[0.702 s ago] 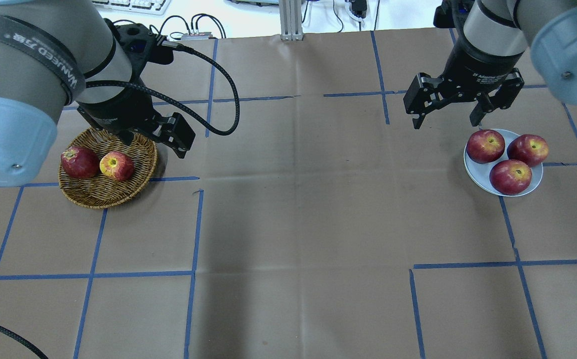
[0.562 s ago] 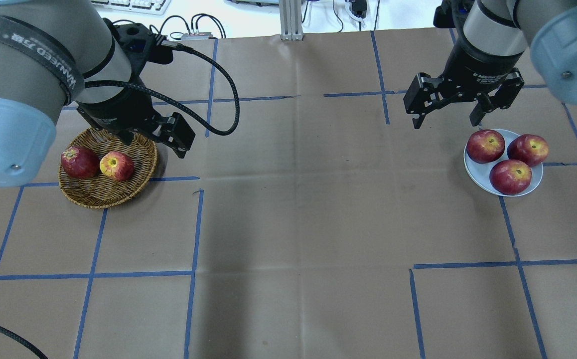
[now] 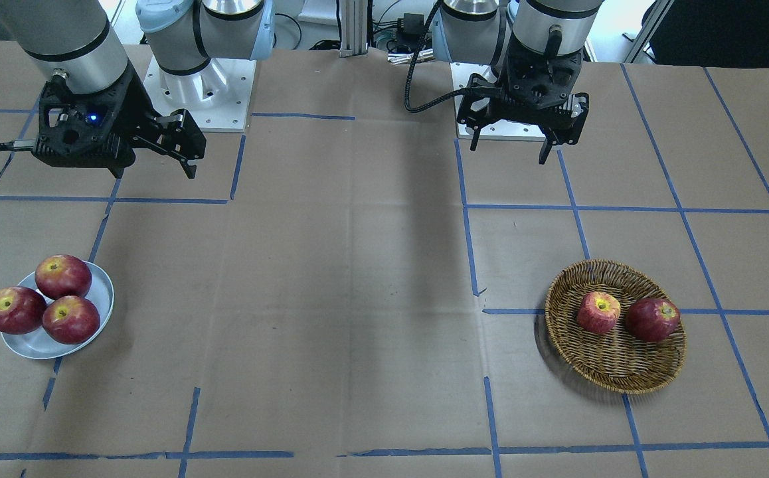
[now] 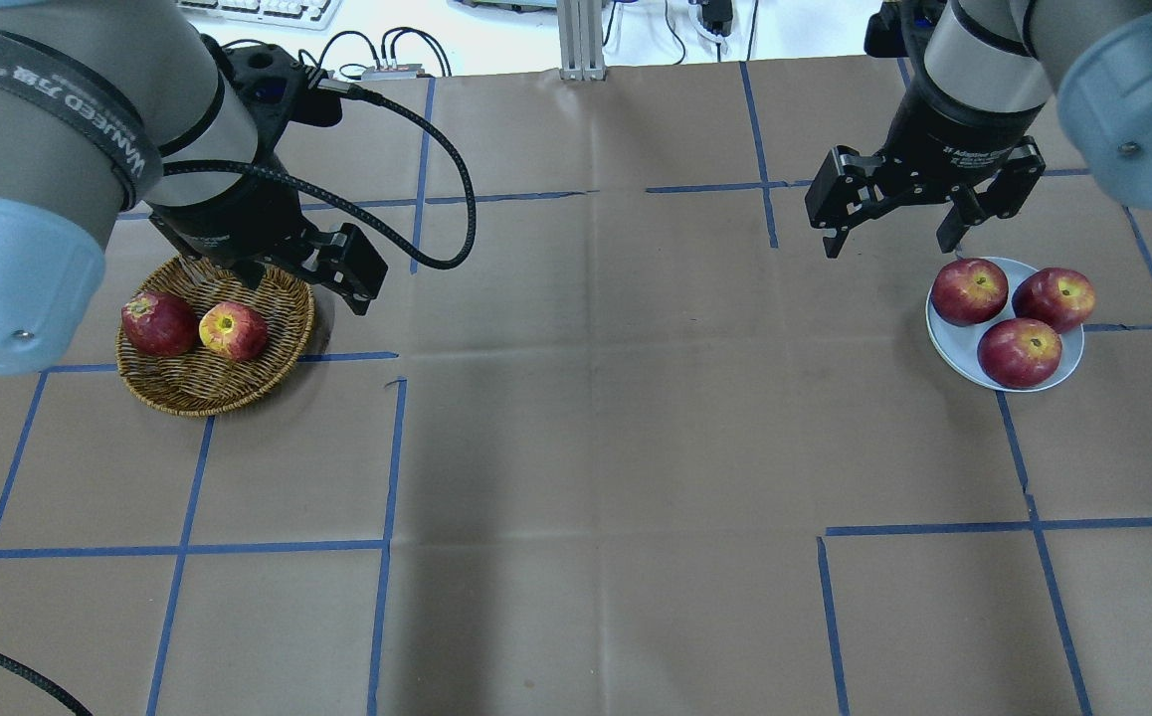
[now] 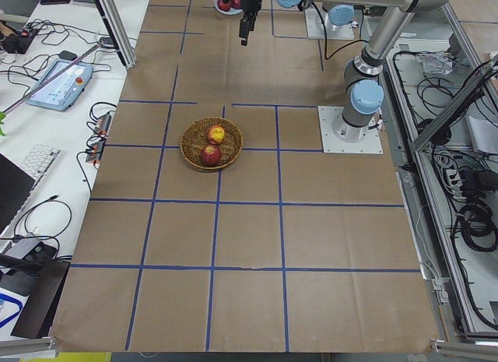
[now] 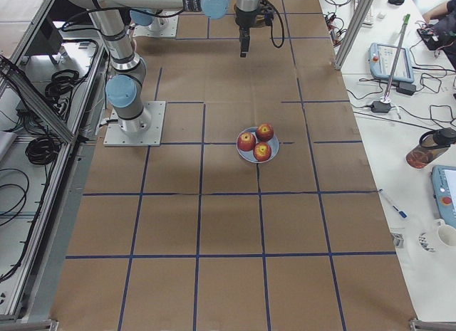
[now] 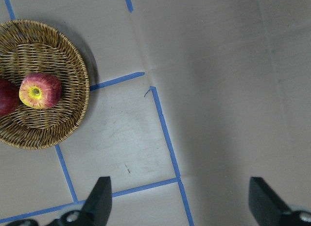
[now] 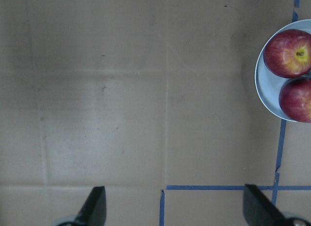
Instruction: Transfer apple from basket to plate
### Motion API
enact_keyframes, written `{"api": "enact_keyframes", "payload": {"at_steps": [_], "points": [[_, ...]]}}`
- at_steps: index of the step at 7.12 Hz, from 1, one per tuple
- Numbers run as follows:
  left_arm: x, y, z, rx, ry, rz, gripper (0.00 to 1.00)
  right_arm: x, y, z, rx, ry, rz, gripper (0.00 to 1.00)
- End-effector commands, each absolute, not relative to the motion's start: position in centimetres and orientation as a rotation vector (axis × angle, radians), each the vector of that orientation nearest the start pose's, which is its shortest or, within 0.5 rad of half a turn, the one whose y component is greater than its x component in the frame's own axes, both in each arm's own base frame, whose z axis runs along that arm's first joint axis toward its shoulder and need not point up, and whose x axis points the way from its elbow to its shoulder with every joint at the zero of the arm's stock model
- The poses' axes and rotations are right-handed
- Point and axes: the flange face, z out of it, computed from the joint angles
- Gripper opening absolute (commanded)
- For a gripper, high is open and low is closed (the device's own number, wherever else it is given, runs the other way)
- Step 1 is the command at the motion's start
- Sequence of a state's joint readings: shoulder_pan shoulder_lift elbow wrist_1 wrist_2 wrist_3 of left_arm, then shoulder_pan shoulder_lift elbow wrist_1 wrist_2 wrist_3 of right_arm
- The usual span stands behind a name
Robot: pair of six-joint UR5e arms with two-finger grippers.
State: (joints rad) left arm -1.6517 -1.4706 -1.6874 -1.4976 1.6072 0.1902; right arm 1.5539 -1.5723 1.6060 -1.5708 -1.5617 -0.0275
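The pinkish-red apple (image 4: 233, 331) with a yellow stem patch lies in the wicker basket (image 4: 200, 398) next to a darker red apple (image 4: 158, 323). It also shows in the front view (image 3: 598, 313) and the left wrist view (image 7: 40, 90). My left gripper (image 3: 509, 151) is open and empty, well above the table, off the basket's side toward the table's middle. The grey-white plate (image 4: 948, 343) holds three dark red apples. My right gripper (image 4: 892, 244) is open and empty, raised beside the plate on the side toward the table's middle.
Brown paper with a blue tape grid (image 4: 387, 447) covers the table. The left arm's black cable (image 4: 457, 219) loops out over the table beyond the basket. Both arm bases (image 3: 192, 93) stand at the robot's edge of the table.
The left arm has shifted very slightly; both grippers stay open and nearly in place. The apples, basket and plate have not moved.
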Motion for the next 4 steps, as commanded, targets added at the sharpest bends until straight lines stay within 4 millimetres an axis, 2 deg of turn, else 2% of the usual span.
{"api": "enact_keyframes", "payload": {"at_steps": [1, 4], "points": [[-16.50, -44.25, 48.54, 0.422, 3.067, -0.082, 0.99, 12.60, -48.98, 47.14, -0.017, 3.131, 0.053, 1.00], [-16.22, -44.33, 48.49, 0.430, 3.058, -0.080, 0.99, 12.60, -48.98, 47.14, -0.024, 3.131, 0.052, 1.00]]}}
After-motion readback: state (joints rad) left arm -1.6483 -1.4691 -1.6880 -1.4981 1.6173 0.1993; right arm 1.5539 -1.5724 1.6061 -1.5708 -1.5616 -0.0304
